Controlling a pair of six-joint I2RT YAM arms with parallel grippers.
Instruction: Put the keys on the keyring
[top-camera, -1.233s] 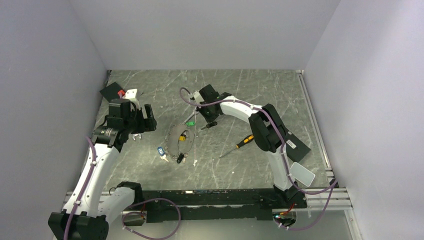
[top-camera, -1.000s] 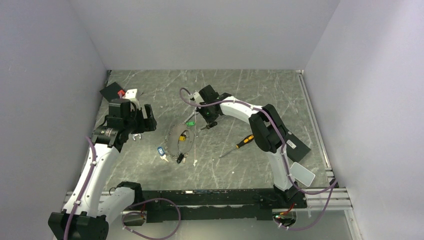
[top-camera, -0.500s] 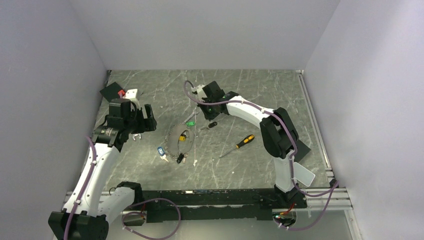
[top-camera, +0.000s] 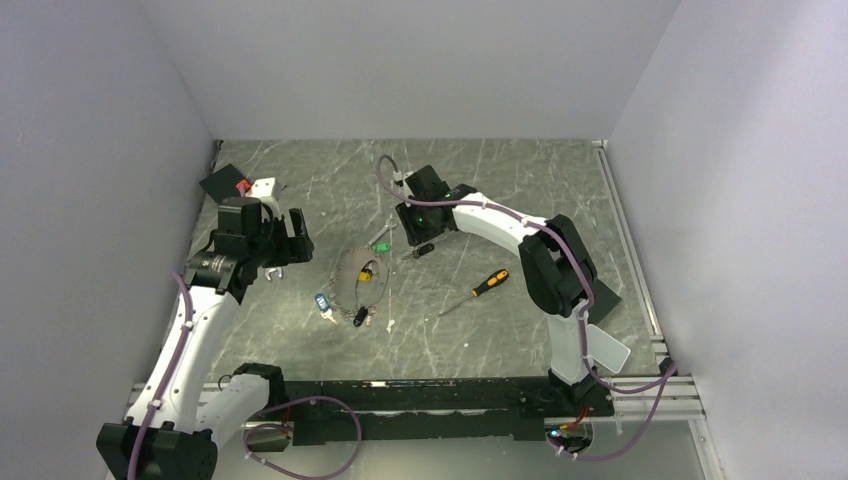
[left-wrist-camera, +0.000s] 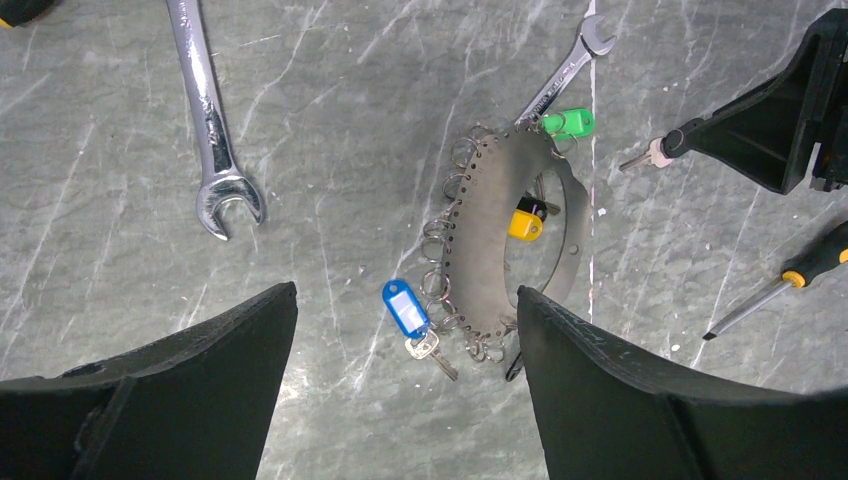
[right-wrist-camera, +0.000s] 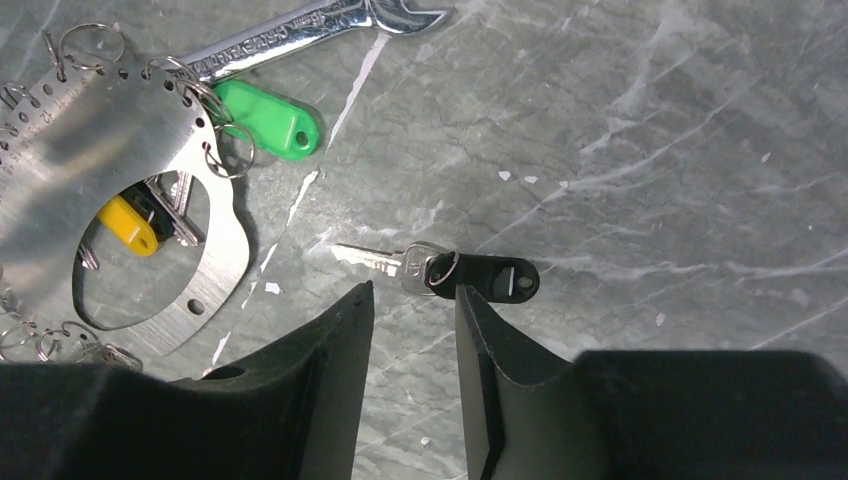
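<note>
The black-tagged key (right-wrist-camera: 470, 275) lies loose and flat on the table (right-wrist-camera: 650, 130), just to the right of the keyring (right-wrist-camera: 90, 130) and not joined to it. The green-tagged key (right-wrist-camera: 268, 120), the yellow-tagged key (right-wrist-camera: 128, 222) and the blue-tagged key (left-wrist-camera: 405, 307) already hang from the small split rings around the keyring's rim. In the right wrist view the loose key's long axis runs crosswise to the fingers. Its silver blade points towards the keyring and its black tag points away. It sits just beyond the tips of the right gripper (right-wrist-camera: 413, 297), roughly in line with the gap, so it looks as if the jaws would have to go forward and down to straddle its middle. Those jaws stand partly spread with nothing between them. The right arm is plainly the nearer one. The left gripper (left-wrist-camera: 405, 400) hangs off to the left of the keyring with its jaws spread wide and empty, well apart from the loose key. One open-ended wrench (right-wrist-camera: 300, 30) lies with its handle touching the keyring's far rim, and the orange-and-black screwdriver (top-camera: 487, 284) lies off to the right. Compared with a second ago, the right gripper was low over the black-tagged key with its fingers pressed together. It has since drawn up and back towards the far side of the table and its jaws have parted, leaving the key on the surface in about the same spot. The keyring, the other keys and the left arm have not moved.
</note>
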